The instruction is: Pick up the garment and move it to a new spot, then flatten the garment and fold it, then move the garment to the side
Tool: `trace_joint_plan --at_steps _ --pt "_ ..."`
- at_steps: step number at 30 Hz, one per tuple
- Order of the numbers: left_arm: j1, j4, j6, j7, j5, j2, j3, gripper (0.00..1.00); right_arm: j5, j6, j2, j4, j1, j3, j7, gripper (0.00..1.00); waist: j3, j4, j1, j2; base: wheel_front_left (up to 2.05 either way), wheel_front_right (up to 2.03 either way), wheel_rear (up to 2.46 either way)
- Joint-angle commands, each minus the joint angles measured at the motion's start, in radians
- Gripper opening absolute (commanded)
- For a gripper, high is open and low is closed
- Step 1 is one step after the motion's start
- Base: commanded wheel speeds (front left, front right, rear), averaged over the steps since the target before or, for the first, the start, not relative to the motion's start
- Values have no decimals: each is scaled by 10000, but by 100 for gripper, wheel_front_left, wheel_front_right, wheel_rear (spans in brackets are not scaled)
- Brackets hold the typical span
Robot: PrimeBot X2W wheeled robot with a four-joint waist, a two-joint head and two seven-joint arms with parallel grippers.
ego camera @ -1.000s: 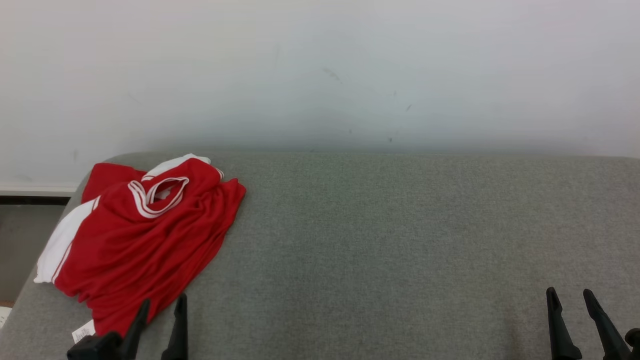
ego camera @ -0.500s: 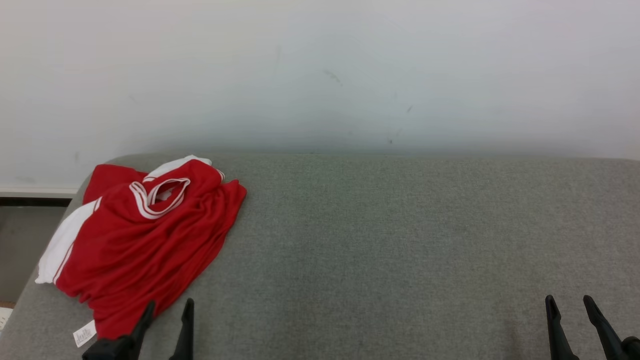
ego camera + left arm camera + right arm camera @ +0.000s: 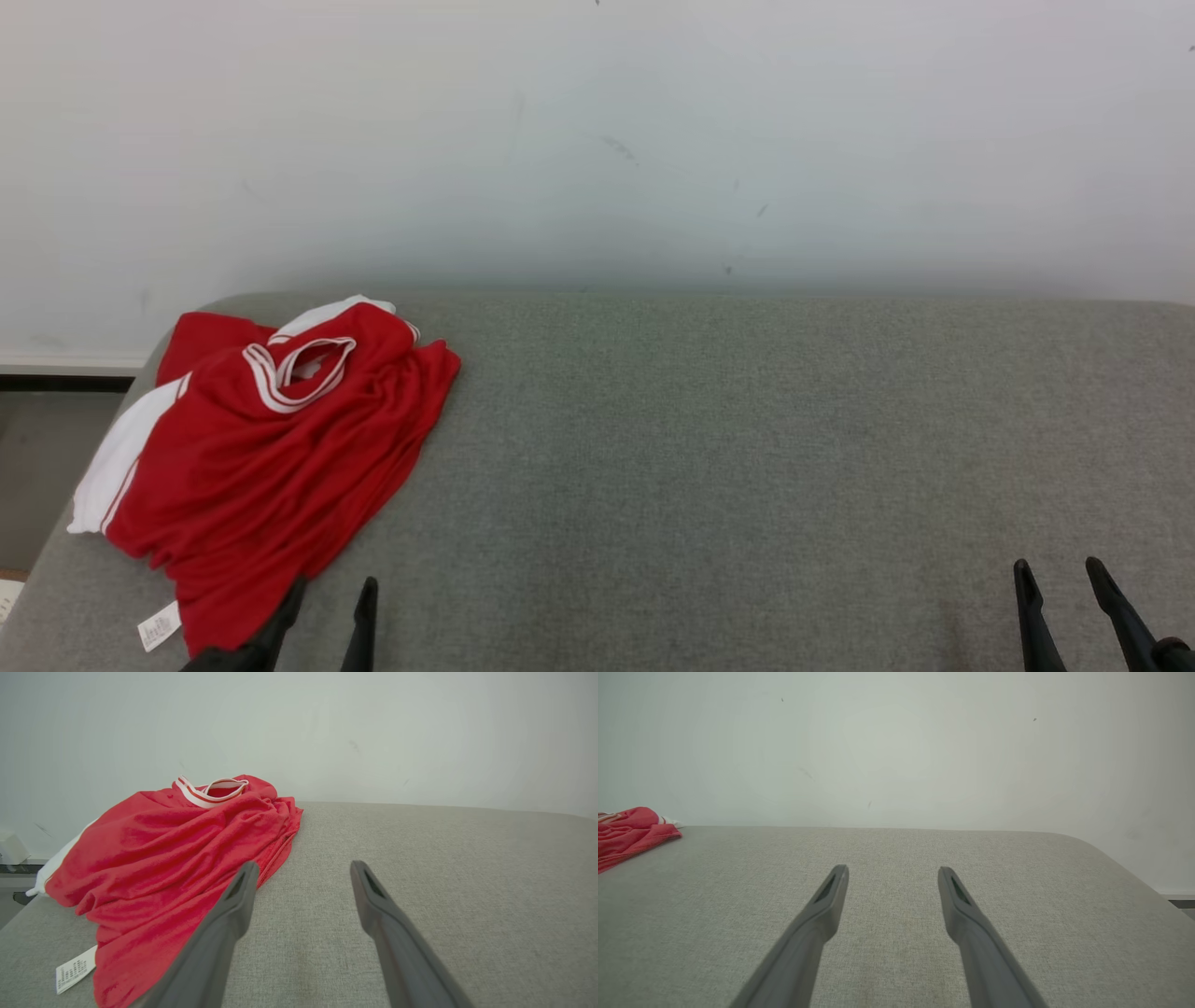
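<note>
A grey, woven-fabric bench (image 3: 747, 448) spreads wide in front of me, its far corners rounded. Beyond it, at my 12 o'clock, stands a plain off-white wall (image 3: 597, 112) with a few small dark scuffs (image 3: 618, 142). At 10 o'clock, a pale baseboard (image 3: 65, 358) meets dull grey-brown floor (image 3: 37, 467). The light is soft and even.

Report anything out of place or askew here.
The red jersey lies crumpled in a heap at the left end of the grey padded surface, its white side panel at the very edge and a care label sticking out. Nothing else looks odd.
</note>
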State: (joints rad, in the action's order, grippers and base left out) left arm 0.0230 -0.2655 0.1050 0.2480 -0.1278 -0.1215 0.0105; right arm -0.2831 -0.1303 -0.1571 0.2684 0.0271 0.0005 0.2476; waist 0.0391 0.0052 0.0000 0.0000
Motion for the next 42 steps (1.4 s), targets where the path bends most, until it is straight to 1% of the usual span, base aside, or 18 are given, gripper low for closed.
trace_joint_plan --at_steps 1,7,13,23,27,32,42 --pt "72 -47 20 92 223 -26 -41 100 193 -7 -66 29 136 26 104 100 15 -2 0 0 0 0 0" --pt "103 -64 63 188 612 30 -54 100 383 -7 -135 64 178 90 198 100 50 2 0 0 0 0 0" --pt "99 -95 122 168 560 78 -126 100 62 -8 -112 53 186 114 184 100 56 10 0 0 0 0 0" --pt "102 -118 148 168 579 141 -229 100 -110 -8 -104 84 175 169 185 100 53 15 0 0 0 0 0" --pt "17 -163 171 168 581 173 -226 100 -167 -8 -73 75 203 294 183 100 72 175 0 0 0 0 0" --pt "-88 -306 208 168 602 136 -176 100 -268 -8 -46 76 284 377 171 100 157 811 0 0 0 0 0" --pt "206 -436 231 168 593 -72 -229 100 -357 -8 96 188 217 764 168 100 464 2834 0 0 0 0 0"
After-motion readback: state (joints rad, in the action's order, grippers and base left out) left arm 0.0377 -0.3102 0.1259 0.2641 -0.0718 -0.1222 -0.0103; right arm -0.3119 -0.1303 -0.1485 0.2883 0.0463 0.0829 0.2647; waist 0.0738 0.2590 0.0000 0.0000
